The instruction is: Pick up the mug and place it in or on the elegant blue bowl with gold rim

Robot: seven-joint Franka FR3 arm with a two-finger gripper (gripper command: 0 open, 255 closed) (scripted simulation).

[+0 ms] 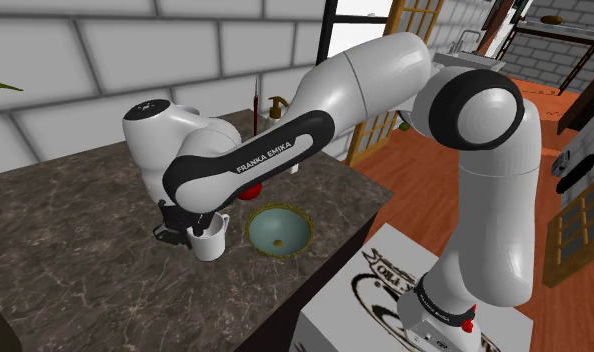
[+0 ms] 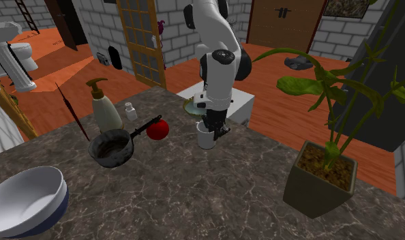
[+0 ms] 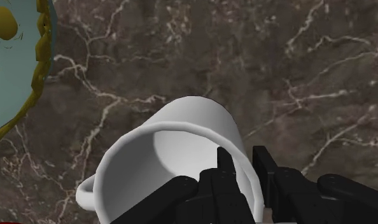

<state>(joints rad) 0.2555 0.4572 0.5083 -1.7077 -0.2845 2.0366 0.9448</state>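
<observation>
A white mug (image 1: 211, 241) stands upright on the dark marble counter (image 1: 75, 250), just beside the blue-green bowl with a gold rim (image 1: 280, 230). My black gripper (image 1: 198, 231) comes down onto the mug's rim. In the wrist view the gripper (image 3: 243, 156) is shut on the mug (image 3: 181, 137): one finger sits inside the wall, the other outside, opposite the handle. The bowl (image 3: 13, 70) lies off to the mug's side. From the second exterior view the mug (image 2: 206, 136) stands under the gripper (image 2: 212, 129), with the bowl (image 2: 191, 106) behind it.
A dark pan (image 2: 112, 148), a red round fruit (image 2: 158, 129), a soap dispenser (image 2: 104, 109) and a small shaker (image 2: 131, 110) stand on the counter. A white and blue bowl (image 2: 24, 201) and a potted plant (image 2: 320, 177) sit further off. The stand (image 1: 385, 300) adjoins the counter edge.
</observation>
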